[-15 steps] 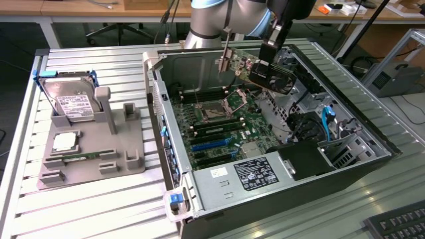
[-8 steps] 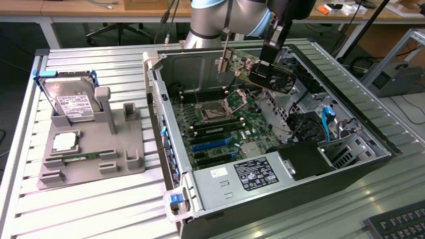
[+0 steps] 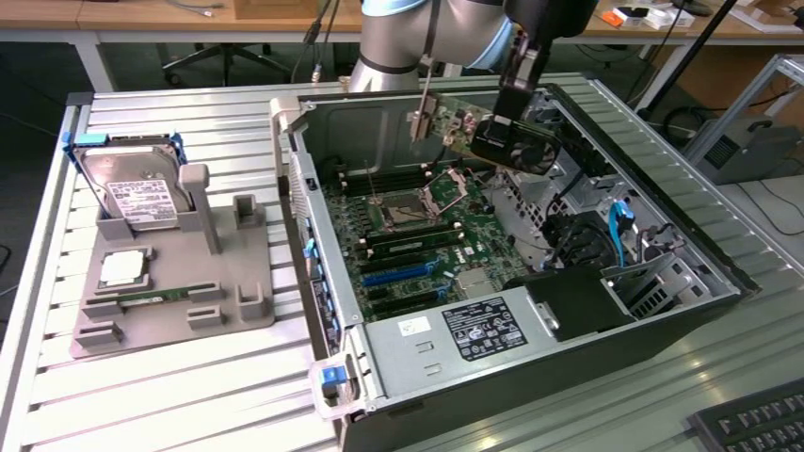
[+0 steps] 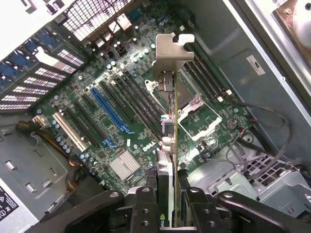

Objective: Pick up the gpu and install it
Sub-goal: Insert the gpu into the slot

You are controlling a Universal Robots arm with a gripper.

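The gpu (image 3: 455, 127) is a thin card with a silver end bracket, and it hangs in the air above the open computer case (image 3: 703, 282). My gripper (image 3: 513, 132) is shut on the card's black end, high over the green motherboard (image 3: 427, 235). In the wrist view the gpu (image 4: 171, 111) stands edge-on between my fingers (image 4: 146, 206), its silver bracket farthest from the camera. Beneath it lie the motherboard (image 4: 121, 121) and its blue expansion slot (image 4: 109, 109). The card is apart from the board and touches no slot.
A grey holder stand (image 3: 176, 282) on the slatted table at the exterior view's left carries a silver hard drive (image 3: 138, 198), a RAM stick (image 3: 157, 297) and a CPU (image 3: 122, 268). The case holds a power supply (image 3: 484, 330) and cables. A keyboard (image 3: 754, 424) lies at the lower right.
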